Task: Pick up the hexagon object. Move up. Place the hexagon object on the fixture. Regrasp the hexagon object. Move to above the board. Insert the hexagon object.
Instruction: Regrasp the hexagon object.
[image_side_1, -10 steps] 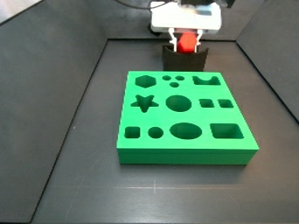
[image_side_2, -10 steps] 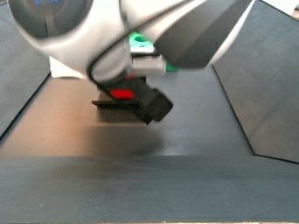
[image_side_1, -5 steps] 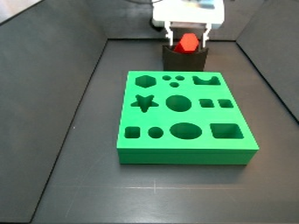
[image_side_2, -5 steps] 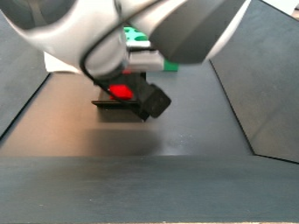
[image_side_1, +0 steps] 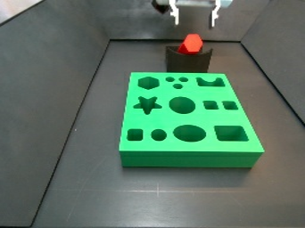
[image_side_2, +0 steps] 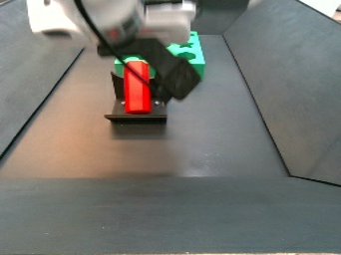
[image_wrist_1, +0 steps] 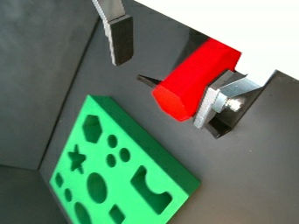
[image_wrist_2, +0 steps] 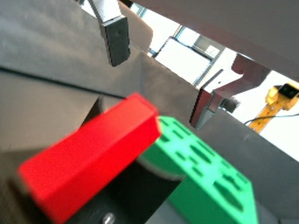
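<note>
Pincer (image_side_1: 194, 12): the arm's two-finger gripper, seen in a side view directly above the fixture and clear of it; fingers (image_wrist_1: 117, 37) apart, nothing clamped between them; in both wrist views a finger is seen away from the red peg without touching it.

Red peg (image_side_1: 191, 43): the hexagon object; stood on the fixture, leaning in the notch, upper end free; in a side view (image_side_2: 138, 86) shown as a long red prism resting on the fixture's base plate against the upright bracket; judged to be parked there so that it can be taken again at a better angle for insertion.

Fixture (image_side_1: 186, 61): dark block, just beyond the far edge of the board; serves as a rest for the peg while the grip is changed.

Board (image_side_1: 188, 121): green slab with shaped cut-outs, in front of the fixture; all holes seen are unfilled; the hexagonal hole is plainly seen at the far left corner in a side view.

Stage, as judged: peg placed on the fixture and released; regrasp not yet made; carrying above the board and insertion outstanding.

Risk, as judged: the leaning peg may be knocked off its rest if the fingers descend off-centre.
</note>
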